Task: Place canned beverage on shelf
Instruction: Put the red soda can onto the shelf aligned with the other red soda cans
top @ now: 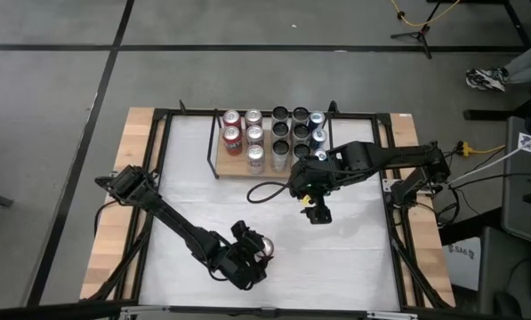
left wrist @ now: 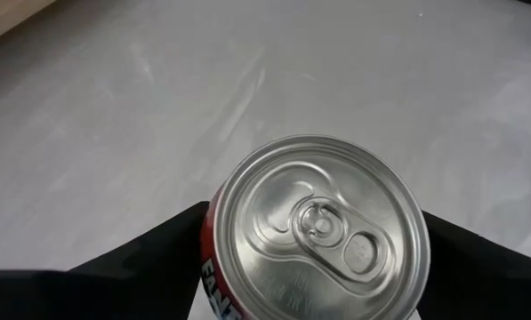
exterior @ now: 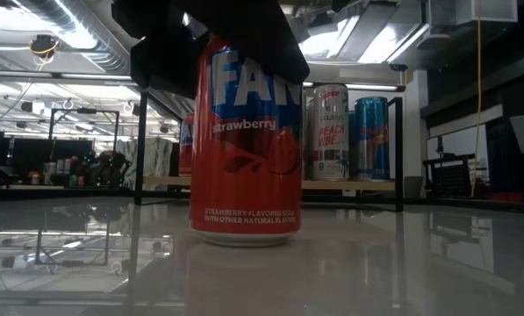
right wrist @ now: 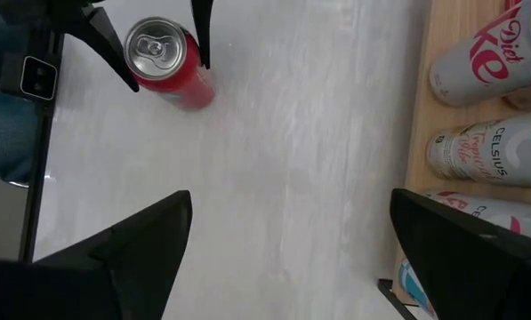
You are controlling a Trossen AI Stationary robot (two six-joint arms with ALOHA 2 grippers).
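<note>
While the left arm reaches from the table's left edge toward the near middle, its elbow low and its wrist bent down, the left gripper point(top: 252, 256) hangs directly over a red can point(exterior: 244, 145). That can stands upright on the white table point(top: 194, 191), its long axis vertical, the silver lid facing up at the wrist camera and the pull tab lying flat across the lid. Its label faces the low camera, reading strawberry. The left fingers point(left wrist: 149, 258) stand spread on either side of the can's upper body; from the left wrist view and the right wrist view alike I cannot tell whether they press the can or only flank it. The can's base sits flat on the table, well apart from the shelf point(top: 234, 171).

Over at the right, the right arm stretches from the table's right edge leftward, its forearm roughly level, crossing just in front of the shelf. The right gripper point(top: 316, 213) points down at bare table near the shelf's front edge, fingers spread wide with nothing between them.

On the shelf, at the far middle of the table, cans point(top: 274, 138) stand upright in rows, some silver-topped, some dark-topped, between black uprights.
</note>
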